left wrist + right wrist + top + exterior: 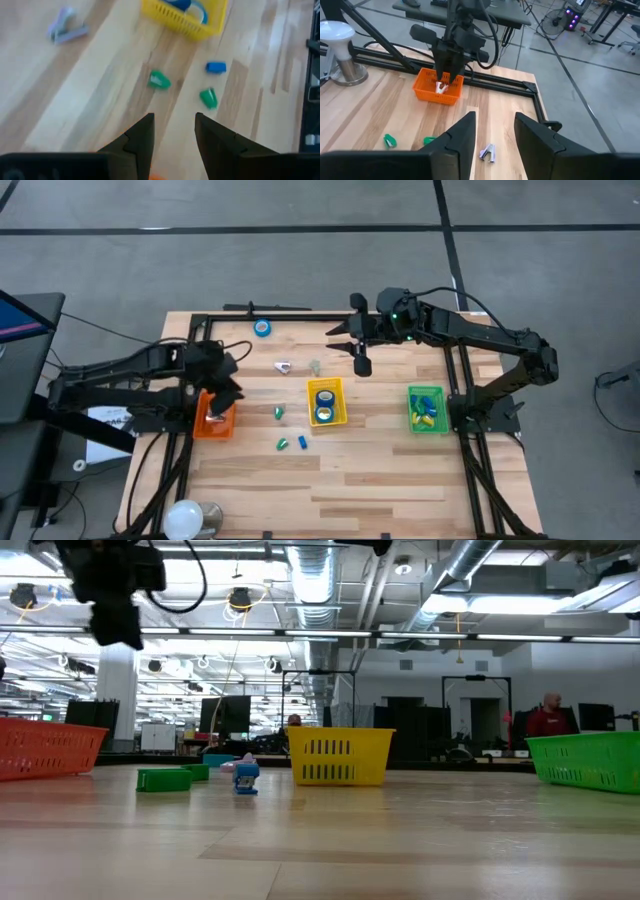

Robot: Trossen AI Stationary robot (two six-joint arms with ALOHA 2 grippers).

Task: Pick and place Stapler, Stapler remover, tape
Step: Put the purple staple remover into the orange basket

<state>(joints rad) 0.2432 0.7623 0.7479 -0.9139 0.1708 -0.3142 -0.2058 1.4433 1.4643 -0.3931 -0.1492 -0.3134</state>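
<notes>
The left hand (228, 385) hangs over the orange basket (213, 423) at the worktop's (400, 480) left side, fingers apart and empty; a pale staple remover (441, 88) lies in the basket beneath it. Near the middle, small green pieces (281, 444) look hard and light — best pinched across their short sides. Rolls of blue tape (324, 396) sit in the yellow basket (338, 385). Farther back, another roll of tape (262, 328) lies flat — stiff, probably slick, so grip across its rim. The right hand (357, 340) hovers at the far edge, fingers apart, empty.
</notes>
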